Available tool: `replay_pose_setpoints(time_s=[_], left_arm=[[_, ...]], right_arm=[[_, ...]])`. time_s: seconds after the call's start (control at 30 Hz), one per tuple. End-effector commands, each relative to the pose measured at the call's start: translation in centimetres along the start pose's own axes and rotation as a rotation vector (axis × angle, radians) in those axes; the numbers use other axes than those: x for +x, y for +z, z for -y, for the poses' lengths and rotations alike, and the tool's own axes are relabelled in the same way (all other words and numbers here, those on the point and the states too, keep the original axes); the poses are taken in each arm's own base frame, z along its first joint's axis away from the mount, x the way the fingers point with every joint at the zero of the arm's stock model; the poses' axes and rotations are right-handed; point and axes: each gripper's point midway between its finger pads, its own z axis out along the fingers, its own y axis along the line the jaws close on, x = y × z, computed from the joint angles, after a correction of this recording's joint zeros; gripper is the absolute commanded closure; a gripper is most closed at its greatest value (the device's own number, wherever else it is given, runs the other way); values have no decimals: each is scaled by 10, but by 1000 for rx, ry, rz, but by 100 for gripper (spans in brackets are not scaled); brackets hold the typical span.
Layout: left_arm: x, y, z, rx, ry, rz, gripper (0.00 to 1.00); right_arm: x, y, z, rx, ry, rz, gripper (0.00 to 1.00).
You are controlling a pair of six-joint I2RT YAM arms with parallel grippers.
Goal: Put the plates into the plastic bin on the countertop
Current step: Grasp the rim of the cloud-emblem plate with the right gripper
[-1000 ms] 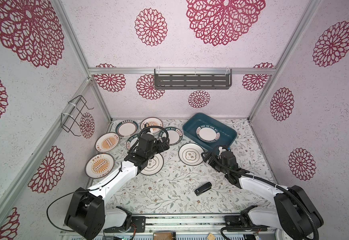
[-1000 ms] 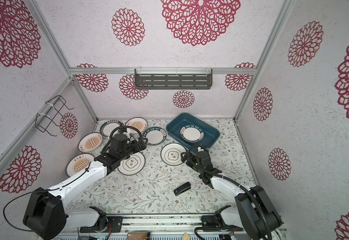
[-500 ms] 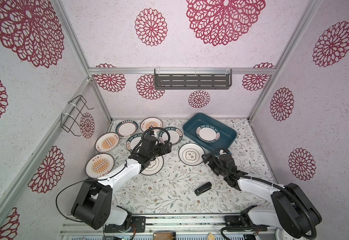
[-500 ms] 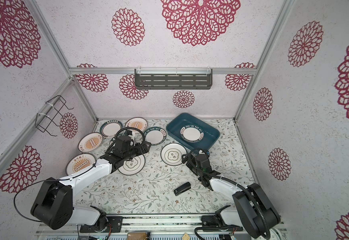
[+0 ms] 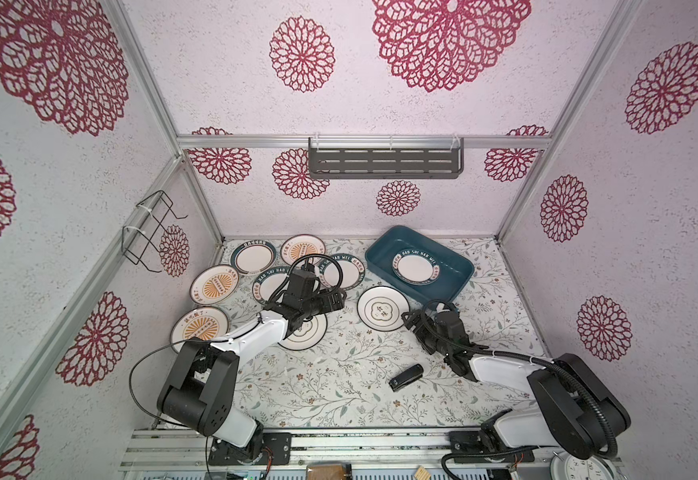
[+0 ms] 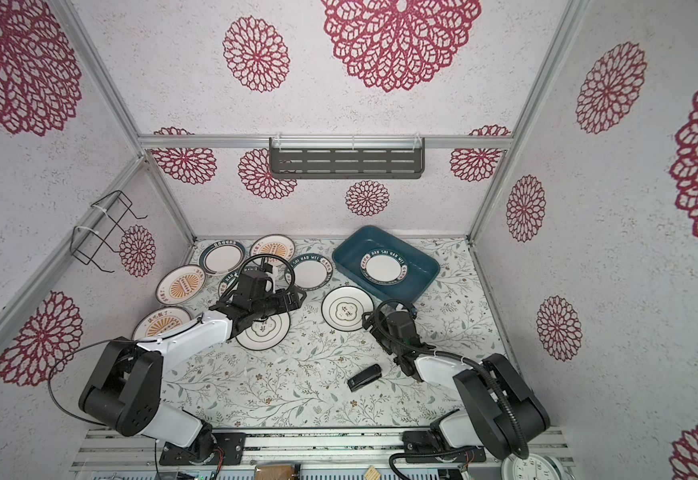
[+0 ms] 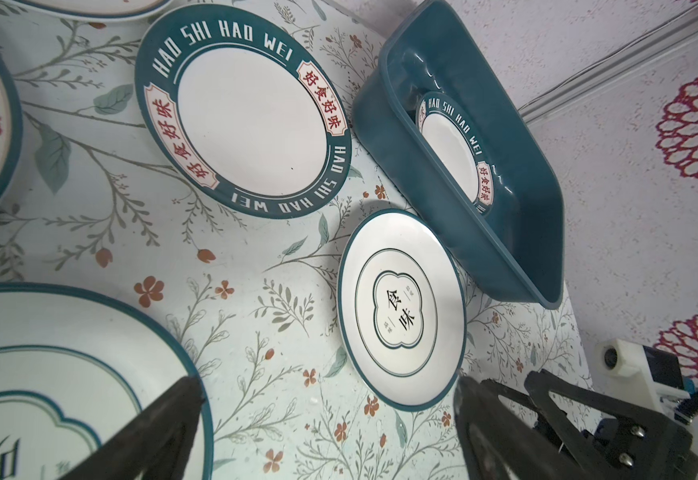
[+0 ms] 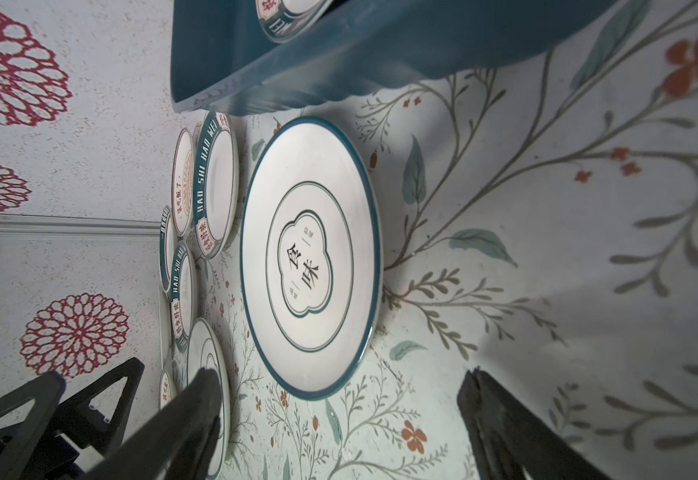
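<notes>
Now my right claw point(image 5: 408, 323) hangs spread and empty just right of the ringed plate point(image 5: 382, 308), which lies mid-frame, lower left of the bin point(image 5: 453, 270), presumably to catch its rim. My left claw point(image 5: 336, 300) gapes empty, centre-left.

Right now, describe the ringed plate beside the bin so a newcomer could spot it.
On the countertop, find the teal plastic bin at back right. Just in front of its near wall lies a white plate. Unlike its lettered-rim neighbours, it has thin dark rings and sits uncovered.
</notes>
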Motion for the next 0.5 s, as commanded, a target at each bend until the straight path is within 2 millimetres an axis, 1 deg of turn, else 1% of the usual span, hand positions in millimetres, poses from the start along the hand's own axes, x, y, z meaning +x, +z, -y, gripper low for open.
replay_pose_setpoints(time_s=[0.0, 0.27, 0.4, 0.47], left_arm=[[-6, 5, 9, 39, 30, -9, 3], [0, 19, 8, 55, 18, -42, 3], [3, 24, 6, 59, 12, -55, 3], [5, 25, 5, 57, 8, -61, 3]], right_arm=[[-3, 3, -13, -43, 4, 10, 10], [4, 26, -12, -34, 17, -9, 24], [5, 39, -5, -36, 74, 3, 37], [9, 47, -2, -34, 92, -2, 41]])
